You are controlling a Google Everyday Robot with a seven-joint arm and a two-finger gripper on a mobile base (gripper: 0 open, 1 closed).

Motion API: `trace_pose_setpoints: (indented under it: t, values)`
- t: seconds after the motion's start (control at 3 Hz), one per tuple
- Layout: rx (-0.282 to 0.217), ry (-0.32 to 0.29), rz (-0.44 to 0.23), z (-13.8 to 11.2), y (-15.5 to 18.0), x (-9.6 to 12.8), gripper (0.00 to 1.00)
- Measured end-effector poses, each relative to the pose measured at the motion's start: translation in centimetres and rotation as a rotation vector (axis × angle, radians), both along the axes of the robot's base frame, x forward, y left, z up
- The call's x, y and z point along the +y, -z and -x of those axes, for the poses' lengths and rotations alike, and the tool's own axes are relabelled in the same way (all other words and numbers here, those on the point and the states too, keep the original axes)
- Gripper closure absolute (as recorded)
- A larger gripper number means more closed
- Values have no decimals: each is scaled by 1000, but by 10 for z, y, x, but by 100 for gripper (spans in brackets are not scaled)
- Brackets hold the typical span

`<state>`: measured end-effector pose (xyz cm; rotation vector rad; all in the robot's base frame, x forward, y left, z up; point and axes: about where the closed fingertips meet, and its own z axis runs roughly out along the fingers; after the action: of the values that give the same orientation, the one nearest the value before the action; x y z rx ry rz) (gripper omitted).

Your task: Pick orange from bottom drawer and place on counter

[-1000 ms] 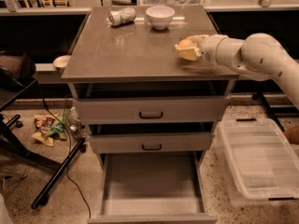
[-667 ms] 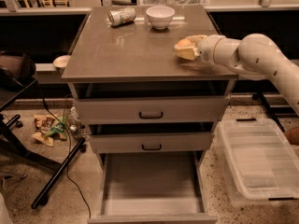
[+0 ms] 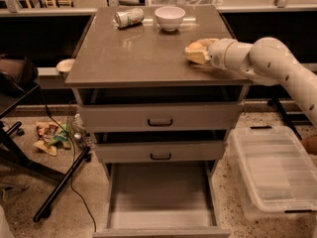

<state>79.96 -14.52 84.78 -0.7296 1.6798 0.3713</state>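
Two cream fingers [image 3: 201,58] are opening around the orange [image 3: 196,46], with the fruit showing just above them. The gripper [image 3: 198,52] sits low over the counter [image 3: 138,58], near the right edge, about midway between front and back. Can't tell whether the fruit touches the slab. The white arm [image 3: 270,58] comes in from the right, across that edge.

Handling, my read: the orange is light and firm, with a slightly yielding rind, and not fragile. It's round, so it will roll once freed. The waxy skin could slip under a weak squeeze. Best hold is across the widest part, pads on opposite sides, moderate force. It should be let go right down on the slab, or it may roll toward the right edge and drop.

Along the far edge a white bowl [image 3: 170,18] stands right of centre. A tipped can [image 3: 129,17] lies to its left, toward the far left corner. Both are well apart from the gripper.

Below the top, the bottom drawer [image 3: 161,197] is pulled out and its grey inside looks bare. A clear plastic bin [image 3: 275,167] sits on the floor to the right.
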Motion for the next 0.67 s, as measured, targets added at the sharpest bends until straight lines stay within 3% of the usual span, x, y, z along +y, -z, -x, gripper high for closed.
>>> trace_pose_setpoints:
  t: [0.33, 0.67]
  values:
    - [4, 4, -6, 0, 3, -2, 11]
    - [6, 20, -11, 5, 3, -9, 0]
